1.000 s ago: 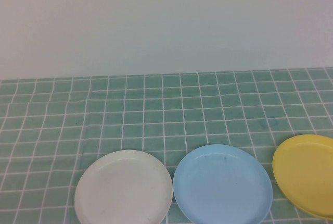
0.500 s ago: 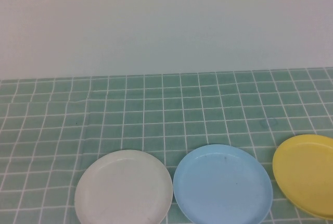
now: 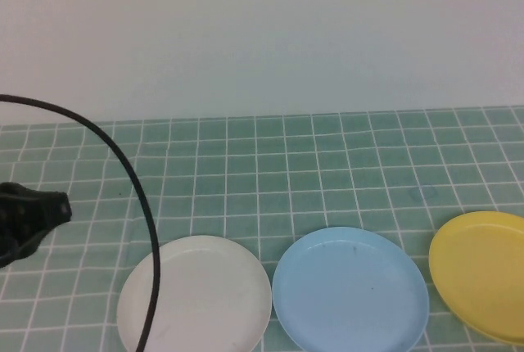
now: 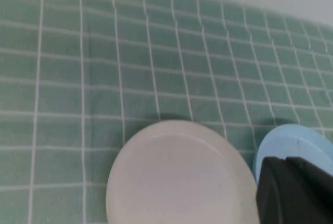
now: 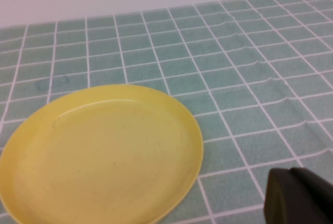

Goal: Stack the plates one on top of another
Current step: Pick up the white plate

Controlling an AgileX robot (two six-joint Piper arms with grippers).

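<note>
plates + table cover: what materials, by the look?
White plate, blue plate, yellow plate: likely plastic, thin moulded rims, solid colour, soft satin sheen. Table cover: probably vinyl or oilcloth, printed green grid, low ripples.

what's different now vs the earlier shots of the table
The left arm has swung into the high view from the left edge, its black cable arcing over the white plate. Its tool is shut and holds nothing, beside the white plate. The right tool, shut and empty, is near the yellow plate. The white, light blue and yellow plates stayed put, side by side, unstacked.
</note>
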